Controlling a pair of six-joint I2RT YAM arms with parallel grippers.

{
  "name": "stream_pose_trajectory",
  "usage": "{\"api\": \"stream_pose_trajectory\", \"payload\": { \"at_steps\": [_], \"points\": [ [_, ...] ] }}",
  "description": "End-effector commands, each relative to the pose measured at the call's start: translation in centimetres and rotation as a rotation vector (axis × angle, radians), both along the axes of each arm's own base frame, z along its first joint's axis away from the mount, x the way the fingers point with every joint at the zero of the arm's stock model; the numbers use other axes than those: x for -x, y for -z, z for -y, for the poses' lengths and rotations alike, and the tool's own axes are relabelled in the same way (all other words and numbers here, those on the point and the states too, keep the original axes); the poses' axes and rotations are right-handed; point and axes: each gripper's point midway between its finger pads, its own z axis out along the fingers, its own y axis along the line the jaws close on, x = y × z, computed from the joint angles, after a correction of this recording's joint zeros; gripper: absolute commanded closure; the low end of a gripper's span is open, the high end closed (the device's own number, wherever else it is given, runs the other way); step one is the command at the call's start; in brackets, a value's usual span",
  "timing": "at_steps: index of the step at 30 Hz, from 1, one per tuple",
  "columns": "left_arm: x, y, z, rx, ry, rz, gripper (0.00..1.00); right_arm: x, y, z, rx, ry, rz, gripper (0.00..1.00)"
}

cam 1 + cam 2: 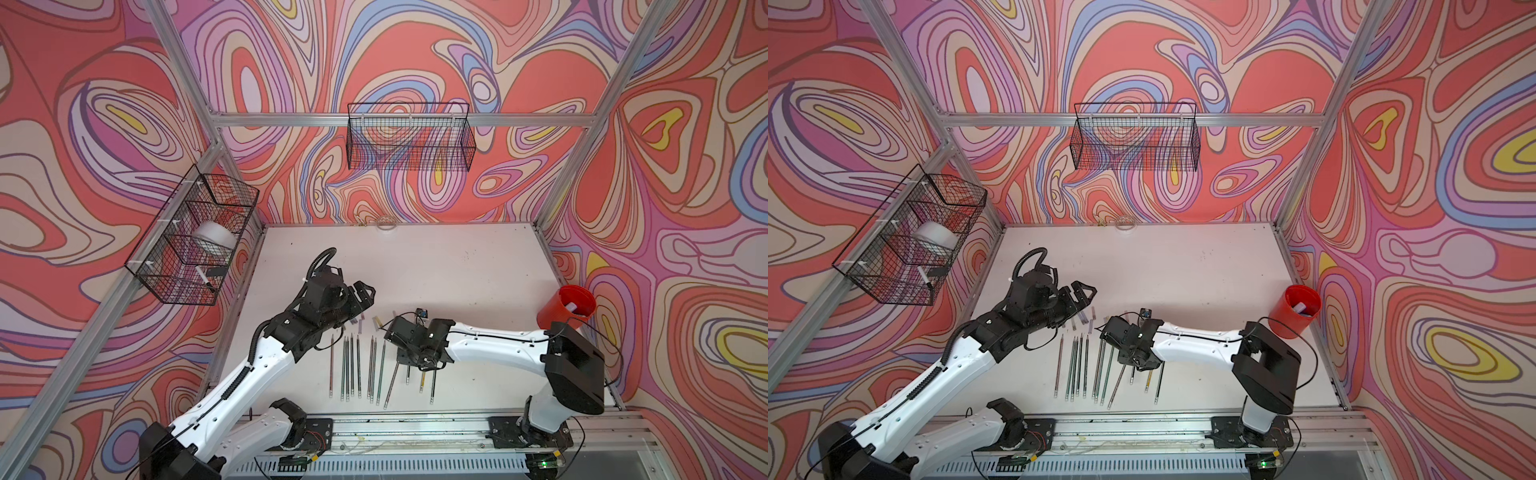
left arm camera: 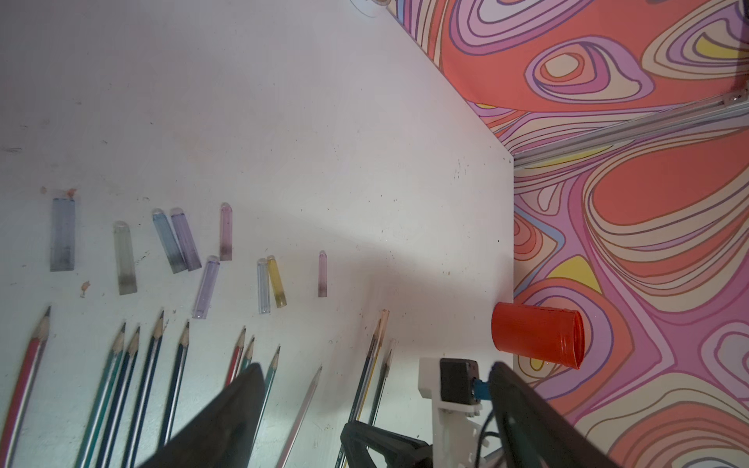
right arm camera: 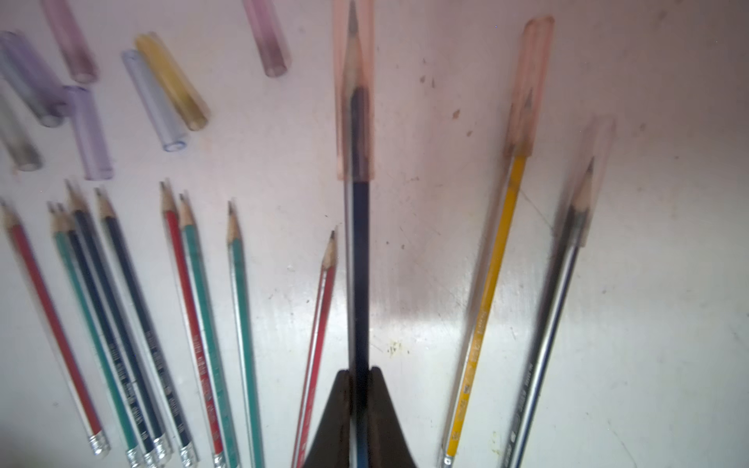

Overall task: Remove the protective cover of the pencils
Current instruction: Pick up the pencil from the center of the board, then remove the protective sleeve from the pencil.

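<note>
We clamp the right gripper on the barrel of the dark blue pencil, jaws closed against both sides, well back from the tip. This grip leaves the peach protective cover on the sharpened end exposed and pointing away from the gripper, where the other arm can reach it. The left gripper hangs above the table with its jaws wide apart and empty. In our judgement it is ready to close on that cover and pull along the pencil's axis. The removed covers lie in a loose row just beyond the tips of the bare pencils, which keeps finished work separate. The yellow pencil and black pencil alongside are capped.
</note>
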Motion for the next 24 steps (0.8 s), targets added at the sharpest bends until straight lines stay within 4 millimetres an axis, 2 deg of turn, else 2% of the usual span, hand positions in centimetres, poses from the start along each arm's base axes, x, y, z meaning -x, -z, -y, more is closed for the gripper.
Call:
{"api": "stream_pose_trajectory", "payload": {
  "at_steps": [1, 11, 18, 24],
  "points": [
    [-0.5, -1.6, 1.5, 0.053, 0.059, 0.033, 0.12, -0.8, -1.6, -0.5, -0.048, -0.06, 0.082, 0.96],
    [-0.9, -1.0, 4.0, 0.113, 0.156, 0.004, 0.15, -0.4, -7.3, -3.7, -0.307, -0.223, 0.233, 0.97],
    [-1.2, -0.5, 5.0, 0.132, 0.188, -0.013, 0.18, 0.4, -9.0, -5.1, -0.414, -0.299, 0.26, 1.0],
    [-1.3, -0.2, 5.6, 0.135, 0.204, -0.021, 0.25, 0.8, -9.8, -5.9, -0.456, -0.339, 0.272, 1.0]
  ]
}}
